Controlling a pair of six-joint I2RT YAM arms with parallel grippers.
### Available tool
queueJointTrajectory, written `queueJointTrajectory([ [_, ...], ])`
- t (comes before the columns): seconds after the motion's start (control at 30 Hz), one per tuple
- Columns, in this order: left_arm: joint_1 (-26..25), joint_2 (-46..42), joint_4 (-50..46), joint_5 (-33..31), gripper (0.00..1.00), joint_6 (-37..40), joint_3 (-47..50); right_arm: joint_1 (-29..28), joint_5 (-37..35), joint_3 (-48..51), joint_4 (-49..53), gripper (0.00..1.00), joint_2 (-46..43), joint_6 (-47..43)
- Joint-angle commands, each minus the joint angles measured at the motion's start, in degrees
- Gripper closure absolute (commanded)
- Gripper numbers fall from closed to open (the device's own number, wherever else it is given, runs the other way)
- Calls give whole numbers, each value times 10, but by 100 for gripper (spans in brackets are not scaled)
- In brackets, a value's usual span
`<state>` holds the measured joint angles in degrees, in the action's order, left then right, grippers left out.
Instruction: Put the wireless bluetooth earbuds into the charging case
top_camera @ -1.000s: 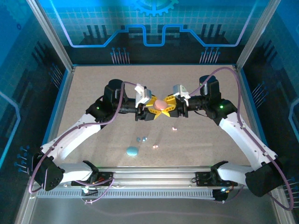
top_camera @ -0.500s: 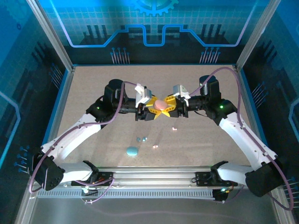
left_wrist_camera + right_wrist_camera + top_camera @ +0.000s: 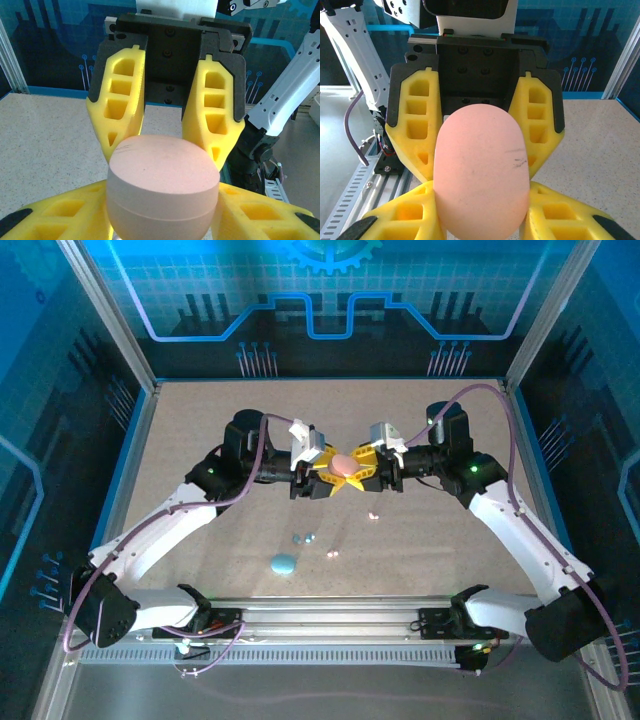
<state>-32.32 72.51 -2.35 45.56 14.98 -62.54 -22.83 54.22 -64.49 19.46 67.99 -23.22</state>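
pink case (image 3: 345, 464): closed, raised mid-air, centre | blue case (image 3: 283, 564): lying flat, nearer | blue earbuds (image 3: 303, 537), pink earbuds (image 3: 332, 555): loose beside blue case

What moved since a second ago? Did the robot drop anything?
Nothing visibly changed. The left tool and right tool stay closed on the pink case held between them. The blue case and the tiny earbuds lie where they were.
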Motion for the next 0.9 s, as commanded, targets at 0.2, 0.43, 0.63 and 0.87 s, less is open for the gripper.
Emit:
queueJointTrajectory([
  [0.2,-2,14,0,28,51,2,-23,-10,-15,-12,15,67,9,-19],
  [0.43,-3,21,-7,28,62,4,-28,-23,-33,-21,34,66,15,-27],
  [0.63,-3,21,-14,29,74,12,-24,-15,-27,-36,45,59,17,1],
  [0.87,-3,20,-8,31,75,17,-12,30,39,-60,46,50,37,81],
])
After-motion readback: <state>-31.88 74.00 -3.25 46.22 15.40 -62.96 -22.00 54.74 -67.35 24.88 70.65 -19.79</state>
